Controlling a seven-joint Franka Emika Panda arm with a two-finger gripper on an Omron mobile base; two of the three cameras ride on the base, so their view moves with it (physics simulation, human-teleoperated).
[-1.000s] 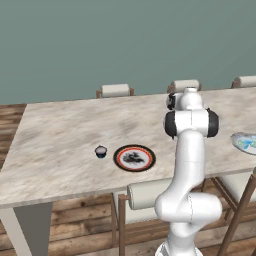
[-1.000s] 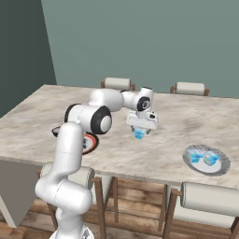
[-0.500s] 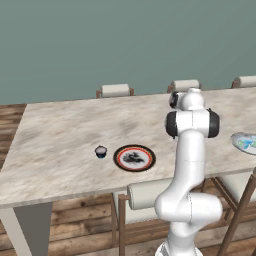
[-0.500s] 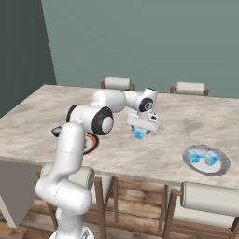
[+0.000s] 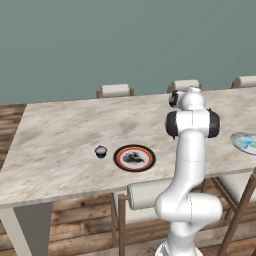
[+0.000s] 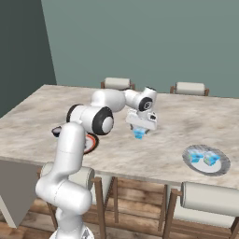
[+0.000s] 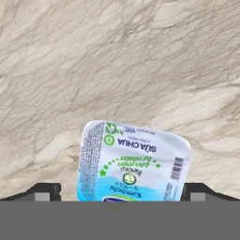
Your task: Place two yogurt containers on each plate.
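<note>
The marble-patterned tabletop (image 6: 177, 116) carries everything here, with pale cushioned chairs (image 6: 116, 83) along its far edge and more tucked under its near edge.

Taking the patterned plate (image 5: 134, 158) as the landmark: it is black-rimmed with a red ring and a dark-figured white centre, and it lies near the tabletop's near edge. In the right base view the arm covers most of it. Just beside it, on the side away from the arm, stands the dark blue yogurt container (image 5: 101, 151) with a whitish top, on the bare tabletop and apart from the plate's rim.

Well away from the patterned plate, past the arm toward the other end of the tabletop, lies the pale grey plate (image 6: 206, 159) with a ridged rim. Two light blue yogurt containers (image 6: 202, 157) sit on it, side by side.

Between the two plates, farther back from the near edge, the gripper (image 6: 139, 134) points down over the tabletop. Its open fingers are around a light blue yogurt container (image 7: 133, 162), whose printed foil lid sits between the two dark finger tips (image 7: 45, 191) in the hand view. The cup stands on the tabletop.
</note>
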